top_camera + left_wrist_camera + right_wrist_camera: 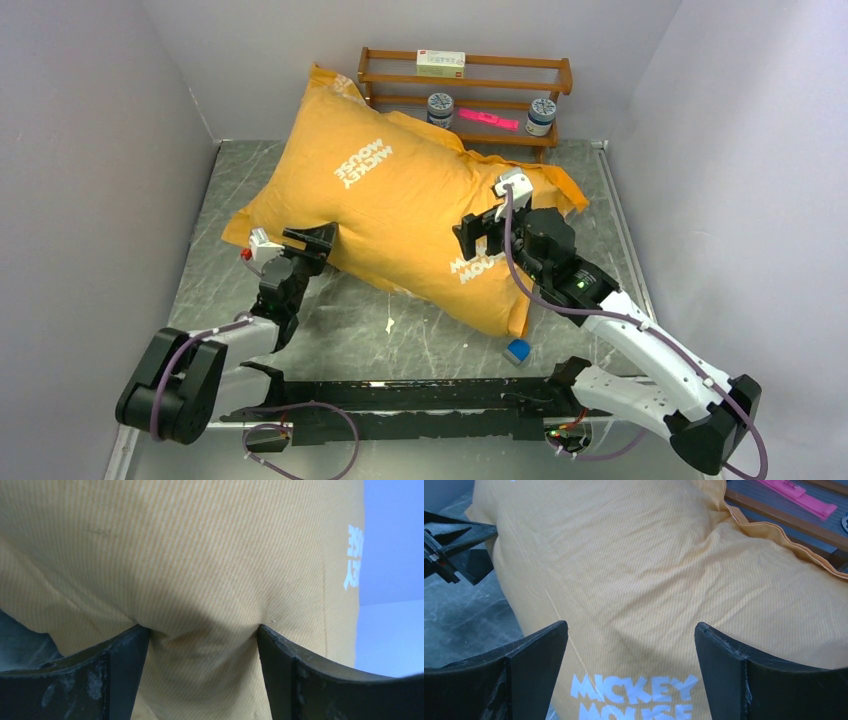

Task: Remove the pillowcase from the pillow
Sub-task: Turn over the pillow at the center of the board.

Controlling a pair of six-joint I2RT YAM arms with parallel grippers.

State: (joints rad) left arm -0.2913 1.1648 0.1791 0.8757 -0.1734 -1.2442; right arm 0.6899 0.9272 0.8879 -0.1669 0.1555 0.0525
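Observation:
The orange-yellow pillowcase (400,210) lies plump and diagonal across the marble table, its white "MICKEY MOUSE" lettering facing up. The pillow is hidden inside it. My left gripper (318,243) presses into the case's lower left side. In the left wrist view its fingertips dent the pillowcase (200,555), and a fold of cloth bulges between the wide jaws of the left gripper (202,627). My right gripper (478,232) hovers open over the case's right half. In the right wrist view the right gripper (631,625) stands just above the lettering on the pillowcase (649,580), holding nothing.
A wooden rack (465,85) stands against the back wall behind the pillowcase, holding a box (440,63), two jars (440,107) and a pink item (488,119). A small blue object (517,351) lies near the case's lower corner. A black rail (400,400) runs along the near edge.

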